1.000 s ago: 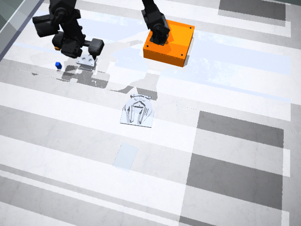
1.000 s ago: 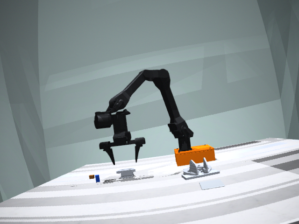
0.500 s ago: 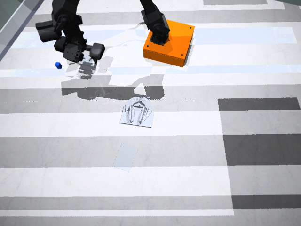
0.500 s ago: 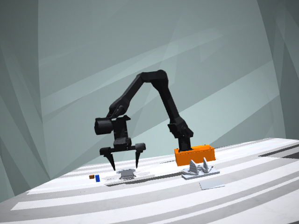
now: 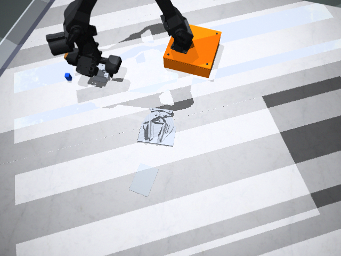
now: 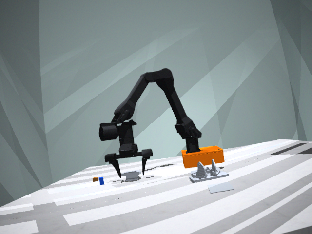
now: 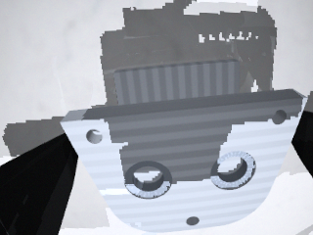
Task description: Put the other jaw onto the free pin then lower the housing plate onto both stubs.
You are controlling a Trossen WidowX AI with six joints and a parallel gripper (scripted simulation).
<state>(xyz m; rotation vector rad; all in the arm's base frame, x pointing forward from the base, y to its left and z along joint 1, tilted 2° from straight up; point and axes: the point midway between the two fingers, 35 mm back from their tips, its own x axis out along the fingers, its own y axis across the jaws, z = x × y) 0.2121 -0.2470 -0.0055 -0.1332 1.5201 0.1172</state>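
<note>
The grey housing plate [image 5: 99, 81] [image 6: 132, 177] [image 7: 196, 201] has two ringed holes and smaller holes; a ribbed block shows at its far edge in the wrist view. My gripper [image 5: 100, 78] [image 6: 131, 175] [image 7: 184, 132] is open and empty, pointing down with its fingers on opposite sides of the plate, at about its height. In the top view one finger is hidden. The grey base [image 5: 156, 143] [image 6: 224, 174] stands away from the gripper, carrying one upright jaw [image 5: 150, 130] [image 6: 201, 170] and another upright jaw [image 5: 163, 133] [image 6: 213, 167]. Pin seating and tooth mesh are too small to tell.
The orange box [image 5: 205, 49] [image 6: 204, 159] under the arm's foot stands near the base. A thin pale sheet [image 5: 144, 180] [image 6: 221, 187] lies in front of the base. A blue block [image 5: 67, 76] [image 6: 101, 180] and a brown block [image 6: 95, 179] lie beside the gripper.
</note>
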